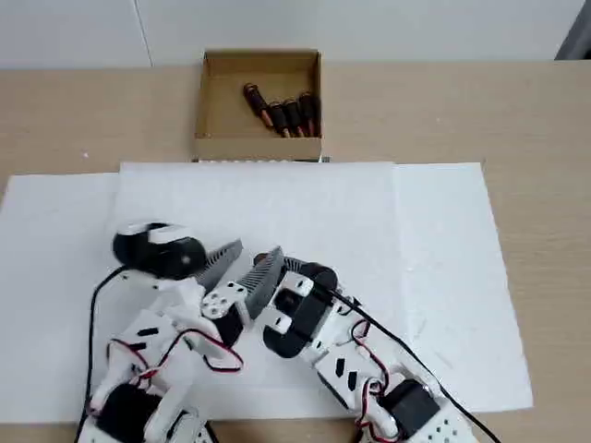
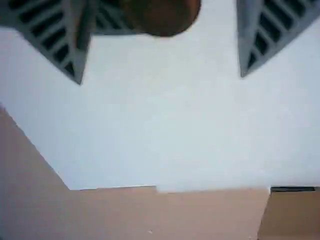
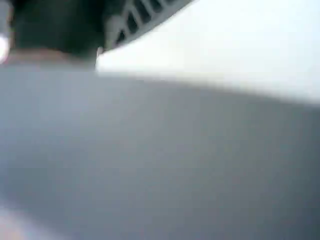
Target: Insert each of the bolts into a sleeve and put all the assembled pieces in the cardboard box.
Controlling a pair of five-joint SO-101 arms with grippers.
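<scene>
Nearest the lens, in the left wrist view, we find the left gripper (image 2: 161,79) open. Its two grey ribbed fingers (image 2: 55,35) stand well apart above the white mat (image 2: 165,130). Between them sits a blurred brown rounded object (image 2: 160,15), closer to one finger and clear of the other. We cannot tell what it is or whether anything holds it. Past the mat's edge we see the wooden table (image 2: 100,215) and one corner of the cardboard box (image 2: 292,215).

In the high view we proceed from left to right:

1. The left arm (image 1: 157,332) stands at the near edge, with its gripper over the near middle of the mat.
2. The right arm (image 1: 305,318) is angled toward it, and the right gripper (image 1: 291,268) lies just beside the left gripper. We cannot tell whether it is open or closed.
3. In the right wrist view, a grey surface (image 3: 160,160) sits very close to the camera and is too blurred to identify.

The cardboard box lies just beyond the mat's far edge. On its floor, toward the right side, a cluster of copper-brown assembled pieces (image 1: 286,113) lies side by side.
</scene>
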